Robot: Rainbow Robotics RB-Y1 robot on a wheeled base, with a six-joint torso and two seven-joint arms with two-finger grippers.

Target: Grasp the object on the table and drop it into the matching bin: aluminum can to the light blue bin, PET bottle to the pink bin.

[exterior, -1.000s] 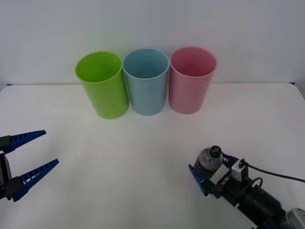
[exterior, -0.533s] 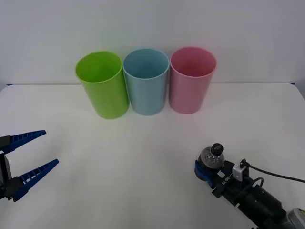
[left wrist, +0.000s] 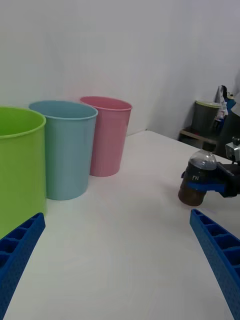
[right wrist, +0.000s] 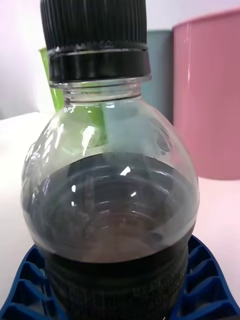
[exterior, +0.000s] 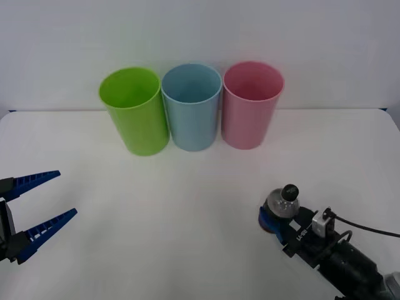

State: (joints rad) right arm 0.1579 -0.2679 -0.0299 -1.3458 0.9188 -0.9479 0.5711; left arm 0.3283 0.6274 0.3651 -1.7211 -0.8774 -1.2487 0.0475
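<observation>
as i count three bins along the back, one pet bottle stands clamped upright between my right gripper fingers; left gripper wide open, empty.

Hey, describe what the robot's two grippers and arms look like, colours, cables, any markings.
Both grippers have blue ribbed plastic fingers that taper to points. The left gripper sits on a dark mount at the table's left edge. The right gripper sits on a black cylindrical wrist with white lettering, a small white block on top, and a thin black cable trailing off to the right.
</observation>
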